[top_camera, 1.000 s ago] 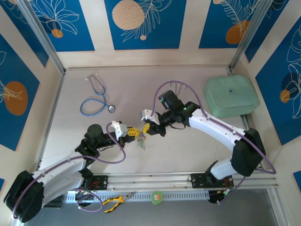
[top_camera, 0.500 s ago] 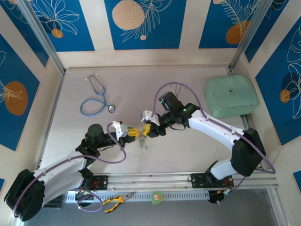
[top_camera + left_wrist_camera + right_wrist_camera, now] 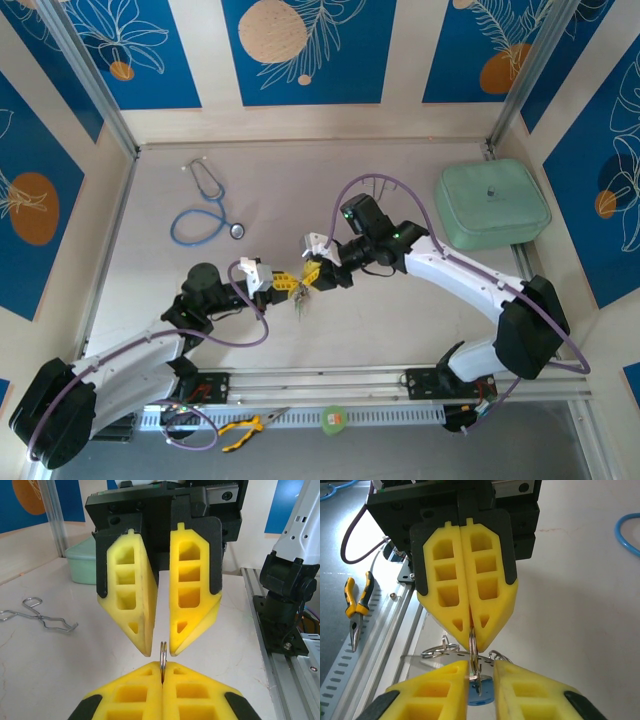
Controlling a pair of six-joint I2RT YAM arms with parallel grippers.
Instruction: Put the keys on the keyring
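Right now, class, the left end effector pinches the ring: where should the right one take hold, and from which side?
I'd grip the bare arc of the ring poking past the left end effector, coming head-on from the opposite side: it stands edge-on, so the right end effector can close on its flat faces.

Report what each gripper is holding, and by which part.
Left gripper pinches the keyring by its thin metal ring's rim. Right gripper straddles that ring, jaws apart, gripping nothing.

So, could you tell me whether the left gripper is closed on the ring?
Closed on it: the left gripper's yellow fingers meet with no gap, and the thin metal ring sticks up edge-on from between their tips.
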